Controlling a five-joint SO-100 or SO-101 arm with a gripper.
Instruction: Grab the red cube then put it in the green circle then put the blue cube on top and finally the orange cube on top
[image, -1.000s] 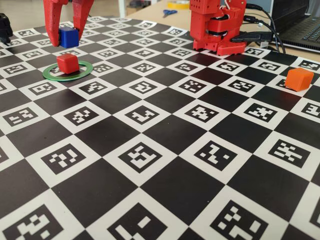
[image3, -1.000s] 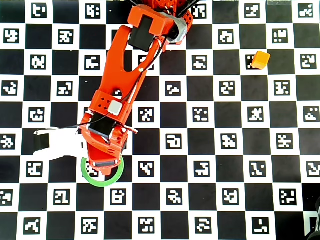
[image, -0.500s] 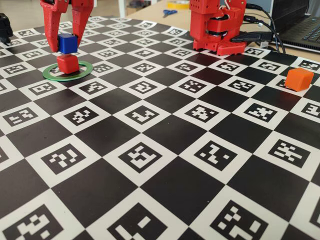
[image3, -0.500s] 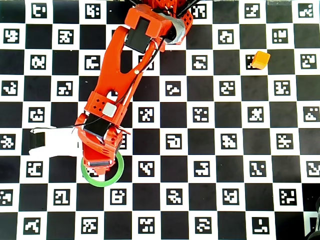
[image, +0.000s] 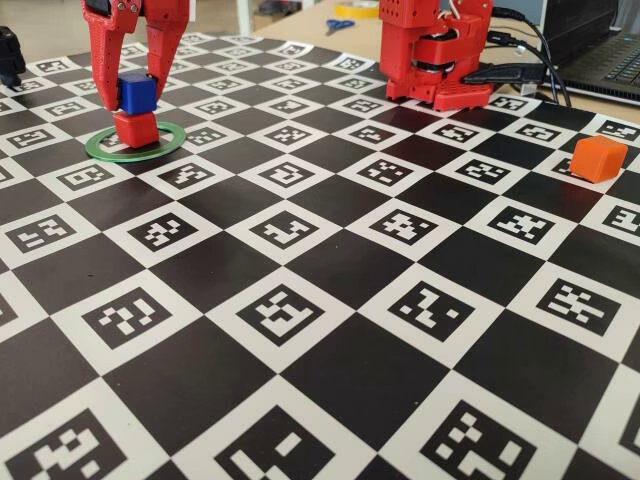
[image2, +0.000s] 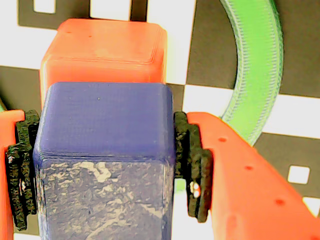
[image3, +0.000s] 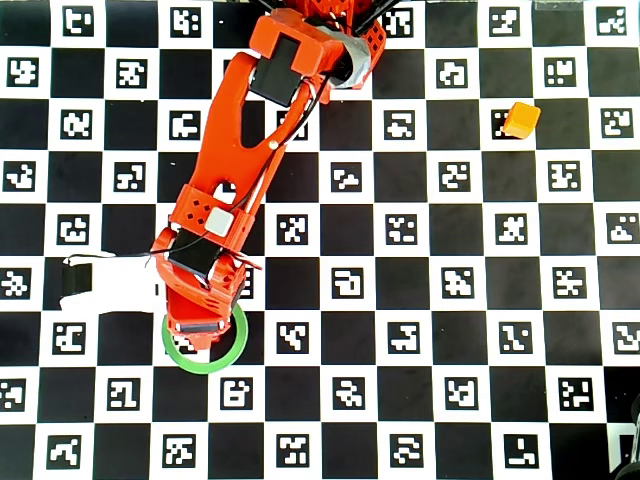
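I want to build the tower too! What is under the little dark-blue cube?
The small glossy red cube sits right under the dark-blue cube, inside the thin flat green ring. The red gripper holds the blue cube. The board directly beneath the red cube is hidden.

From the fixed view I see my pincer (image: 137, 92) closed around the blue cube (image: 137, 91), which sits right over the red cube (image: 135, 128) in the ring (image: 136, 143), so that spot is blocked. In the overhead view my arm (image3: 240, 170) covers the squares from the base down to the ring. The orange cube (image3: 520, 119) stands well apart on the surface (image3: 400, 340), with open board all round it
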